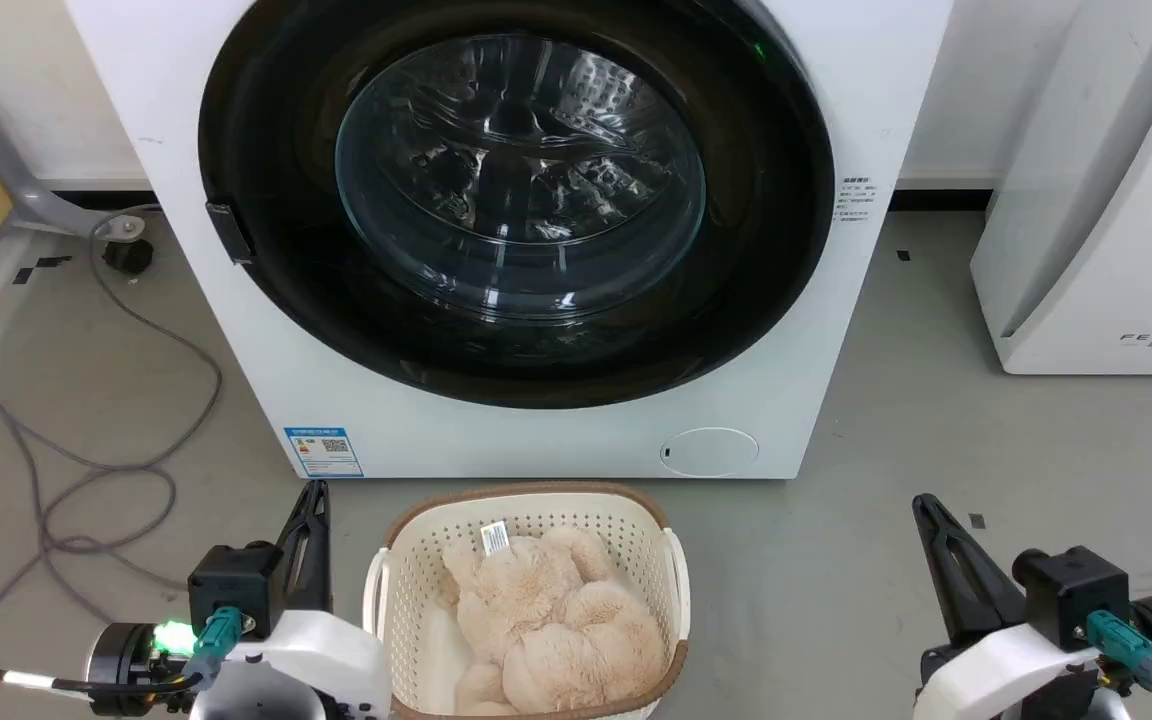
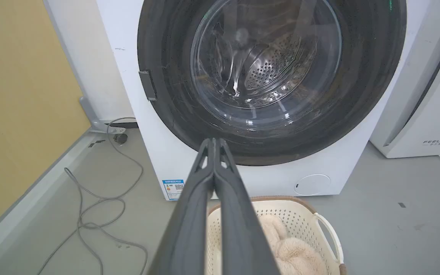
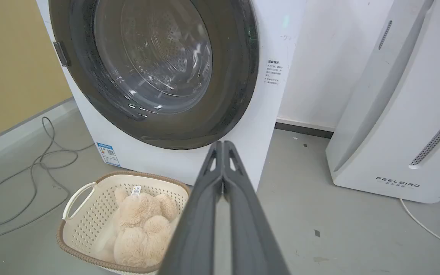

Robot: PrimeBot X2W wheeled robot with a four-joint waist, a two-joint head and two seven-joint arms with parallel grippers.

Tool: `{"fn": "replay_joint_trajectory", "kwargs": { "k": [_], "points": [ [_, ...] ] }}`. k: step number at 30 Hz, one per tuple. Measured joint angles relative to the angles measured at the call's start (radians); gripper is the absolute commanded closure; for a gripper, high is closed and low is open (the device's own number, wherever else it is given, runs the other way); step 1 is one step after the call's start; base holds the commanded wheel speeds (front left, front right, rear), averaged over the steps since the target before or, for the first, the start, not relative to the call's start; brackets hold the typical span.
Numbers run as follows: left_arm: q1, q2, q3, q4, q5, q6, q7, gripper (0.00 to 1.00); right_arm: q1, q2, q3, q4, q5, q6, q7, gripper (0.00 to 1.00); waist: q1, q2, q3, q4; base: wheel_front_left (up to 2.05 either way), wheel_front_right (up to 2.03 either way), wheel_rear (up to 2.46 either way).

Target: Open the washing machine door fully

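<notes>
The white washing machine (image 1: pixel 236 330) stands straight ahead on the floor. Its door (image 1: pixel 266 130), a glossy black ring around bulging clear glass, lies flat against the front, with a small black handle tab (image 1: pixel 229 232) on its left edge. The door (image 2: pixel 372 76) and handle tab (image 2: pixel 148 84) also face the left wrist camera, and the door (image 3: pixel 239 57) fills the upper left of the right wrist view. My left gripper (image 1: pixel 317 488) is shut and empty at the lower left, well short of the machine. My right gripper (image 1: pixel 925 500) is shut and empty at the lower right.
A cream laundry basket (image 1: pixel 526 500) holding a beige plush toy (image 1: pixel 546 625) sits on the floor between my grippers, just in front of the washer. Grey cables (image 1: pixel 66 470) loop across the floor at left. A white FEELAIR appliance (image 1: pixel 1106 200) stands at right.
</notes>
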Motion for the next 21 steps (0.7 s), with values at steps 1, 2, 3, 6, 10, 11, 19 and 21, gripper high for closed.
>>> {"fn": "replay_joint_trajectory", "kwargs": {
  "k": [1,2,3,6,10,11,19,21],
  "points": [
    [0.000,0.000,0.000,0.000,0.000,0.000,0.000,1.00,0.000,0.000,0.000,0.000,0.000,0.000,0.000,1.00,0.0000,0.0000,0.000,0.000,0.00,0.00,0.00],
    [0.000,0.000,0.000,0.000,0.000,0.000,0.000,1.00,0.000,0.000,0.000,0.000,0.000,0.000,0.000,1.00,0.0000,0.0000,0.000,0.000,0.00,0.00,0.00],
    [0.000,0.000,0.000,0.000,0.000,0.000,0.000,1.00,0.000,0.000,0.000,0.000,0.000,0.000,0.000,1.00,0.0000,0.0000,0.000,0.000,0.00,0.00,0.00],
    [0.000,0.000,0.000,0.000,0.000,0.000,0.000,1.00,0.000,0.000,0.000,0.000,0.000,0.000,0.000,1.00,0.0000,0.0000,0.000,0.000,0.00,0.00,0.00],
    [0.000,0.000,0.000,0.000,0.000,0.000,0.000,1.00,0.000,0.000,0.000,0.000,0.000,0.000,0.000,1.00,0.0000,0.0000,0.000,0.000,0.00,0.00,0.00],
    [0.000,0.000,0.000,0.000,0.000,0.000,0.000,1.00,0.000,0.000,0.000,0.000,0.000,0.000,0.000,1.00,0.0000,0.0000,0.000,0.000,0.00,0.00,0.00],
    [0.000,0.000,0.000,0.000,0.000,0.001,0.000,0.00,0.000,0.000,0.000,0.000,0.000,0.000,0.000,0.00,0.0000,0.0000,0.000,0.000,0.00,0.00,0.00],
    [0.000,0.000,0.000,0.001,0.000,0.001,0.000,0.00,0.000,0.000,0.000,0.000,0.001,0.000,0.000,0.00,0.0000,0.0000,0.000,0.000,0.00,0.00,0.00]
  ]
}}
